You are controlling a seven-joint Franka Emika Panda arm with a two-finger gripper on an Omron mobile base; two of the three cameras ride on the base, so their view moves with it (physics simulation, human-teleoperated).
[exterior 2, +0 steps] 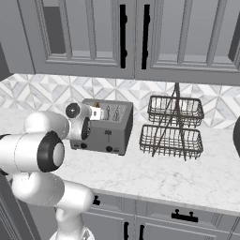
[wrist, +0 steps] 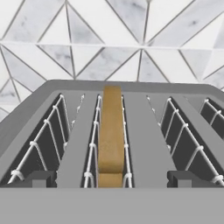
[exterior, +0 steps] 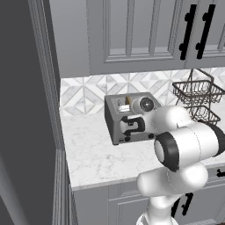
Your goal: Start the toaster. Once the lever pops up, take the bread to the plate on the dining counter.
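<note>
So I'm parked right over the toaster (wrist: 131, 131) on the marble worktop (exterior: 92, 154), looking straight down its slots. The bread (wrist: 110, 131) is sitting upright in the second slot from the left in my hand view, with its top edge poking above the wire guides. My gripper (wrist: 110, 180) is lined up with it, one fingertip (wrist: 41, 178) off to each side, fingers spread as wide as they go and holding nothing

From the left base view the hand is up against the front top edge of the toaster, and it's blocking a good chunk of the face, but I can see the black lever parts in the right base view. With the bread riding that high in the slot, my guess is this is the pickup step, not the start-the-toaster step, but that's a guess

Next move as I see it: ease down so the fingers go either side of the slice, staying out of the wire guides, then pinch gently on the flat faces and lift it straight up. Going crooked would probably snag it. After that it's the trip to the plate on the dining counter
</note>
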